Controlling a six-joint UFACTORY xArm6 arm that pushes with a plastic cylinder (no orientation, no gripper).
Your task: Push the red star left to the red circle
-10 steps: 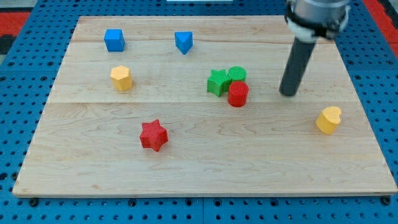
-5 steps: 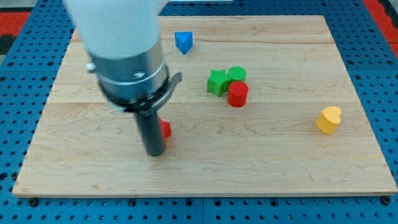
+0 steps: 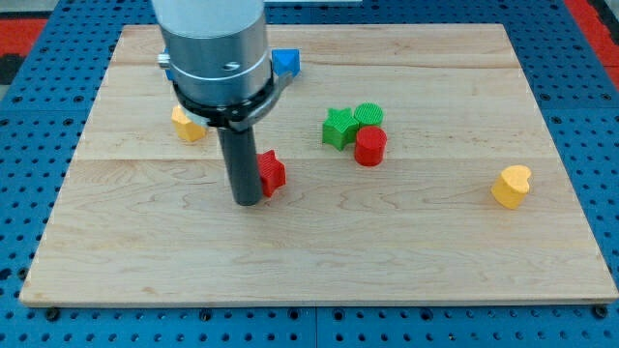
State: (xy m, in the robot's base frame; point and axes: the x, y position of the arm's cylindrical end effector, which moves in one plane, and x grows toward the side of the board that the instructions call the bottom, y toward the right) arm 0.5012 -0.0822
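Arm pose: the arm comes down from the view's top, left of centre; its wide grey housing point(image 3: 215, 58) stands roughly upright over the upper-left part of the worktop point(image 3: 435, 261).
Tool: a straight dark rod below the housing; it has no jaws, so it grasps nothing and only pushes.
My tip point(image 3: 248, 202): rests on the worktop, touching the left side of the red star.
Red star point(image 3: 272, 173): left of centre, partly hidden behind the rod on its left side.
Red circle point(image 3: 369, 147): to the upper right of the red star, clearly apart from it.
Green star point(image 3: 338, 128): touching the red circle's upper left.
Green circle point(image 3: 368, 115): directly above the red circle, touching it.
Blue block point(image 3: 286, 63): partly hidden by the housing; shape unclear.
Yellow block point(image 3: 186, 125): left of the rod, partly hidden.
Yellow heart-like block point(image 3: 511, 186): alone near the view's right.
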